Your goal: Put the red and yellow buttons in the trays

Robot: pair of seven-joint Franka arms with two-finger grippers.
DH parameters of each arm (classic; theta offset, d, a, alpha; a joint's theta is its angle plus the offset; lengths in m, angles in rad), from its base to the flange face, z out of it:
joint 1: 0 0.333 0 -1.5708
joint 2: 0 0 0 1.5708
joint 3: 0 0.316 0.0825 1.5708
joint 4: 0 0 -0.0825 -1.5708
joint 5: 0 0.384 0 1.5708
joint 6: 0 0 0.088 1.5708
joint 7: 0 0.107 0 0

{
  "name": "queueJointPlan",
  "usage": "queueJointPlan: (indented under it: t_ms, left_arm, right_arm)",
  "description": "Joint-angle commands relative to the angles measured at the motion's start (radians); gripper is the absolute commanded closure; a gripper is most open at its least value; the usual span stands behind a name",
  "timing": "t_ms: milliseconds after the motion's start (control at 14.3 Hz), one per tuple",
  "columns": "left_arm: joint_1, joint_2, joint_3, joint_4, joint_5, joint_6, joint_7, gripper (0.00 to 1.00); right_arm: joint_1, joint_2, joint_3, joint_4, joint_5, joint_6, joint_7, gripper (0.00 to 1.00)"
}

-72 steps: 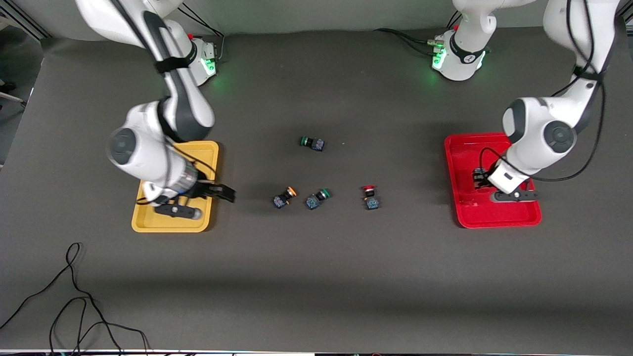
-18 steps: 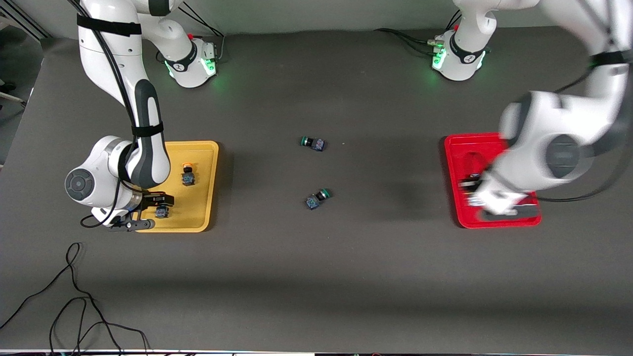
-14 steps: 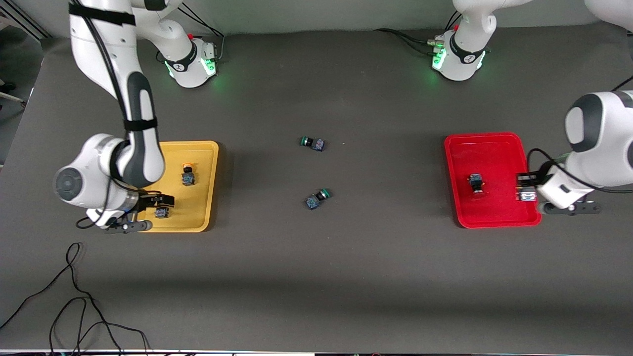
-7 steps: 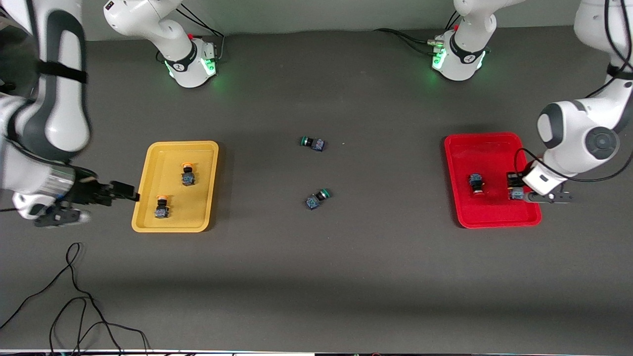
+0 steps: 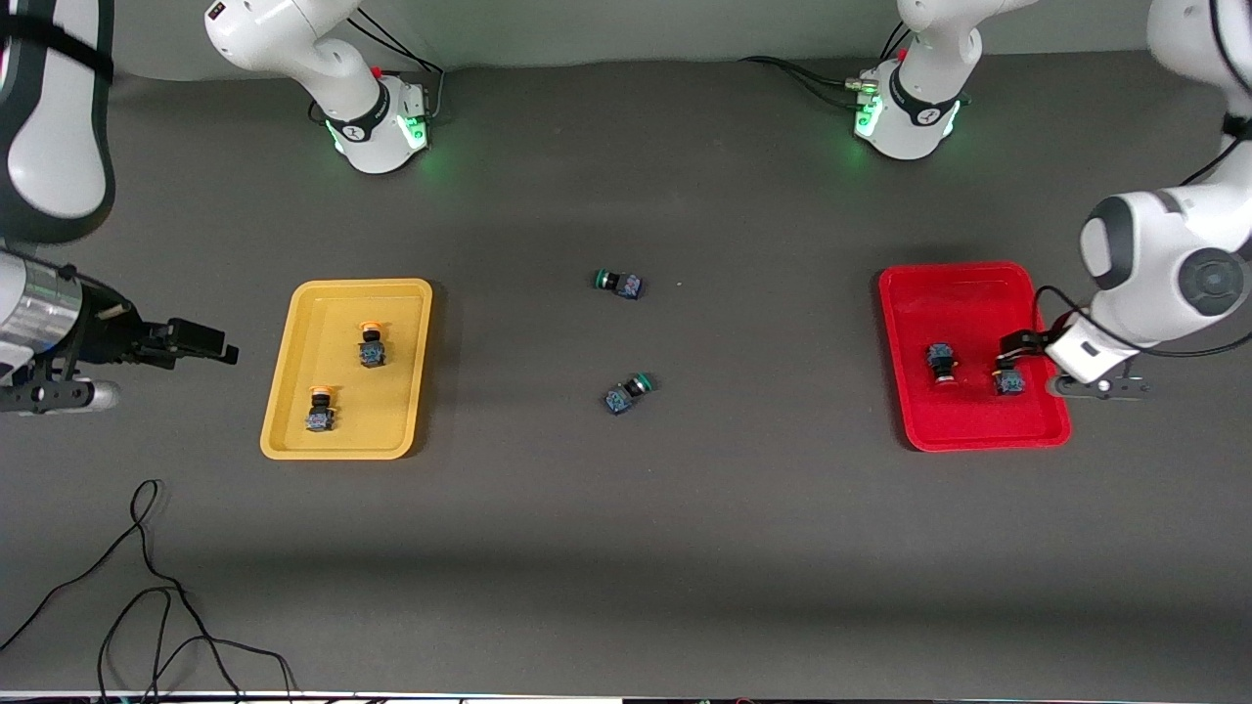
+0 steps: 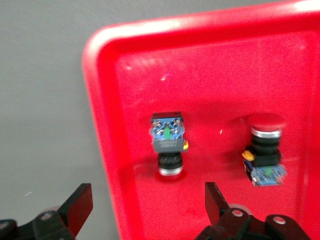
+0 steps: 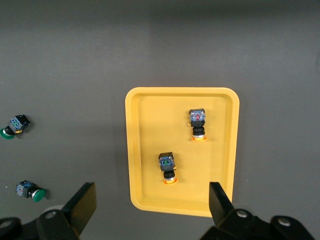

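Spanning the whole scene, the dark table carries two trays well apart. At the right arm's end lies the yellow tray; at the left arm's end lies the red tray.

Right gripper: held up over bare table just beside the yellow tray, at that tray's outer side. Fingers spread wide, holding nothing, as the right wrist view confirms.

Left gripper: low over the red tray's outer edge. Fingers apart and empty; in the left wrist view one finger sits over the tray floor and the other over the table outside the rim.

Yellow tray contents: two yellow buttons, both on their sides on the floor, apart from each other. One lies farther from the front camera; the other lies nearer.

Red tray contents: two red buttons side by side, not touching. One sits near the tray's middle; the other sits close to the outer rim, just beside the left gripper. In the left wrist view one stands cap up and one points cap down toward the fingers.

Loose on the table between the trays: two green buttons, one farther from the camera, one nearer, both on their sides.
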Motion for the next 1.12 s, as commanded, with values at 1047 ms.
queueJointPlan:
  t_ms: [1047]
  left_arm:
    - [-0.304, -0.174, 0.081, 0.551, -0.142, -0.748, -0.048, 0.0]
  right_arm:
    - [-0.588, -0.301, 0.686, -0.123, -0.233, -0.066, 0.119, 0.0]
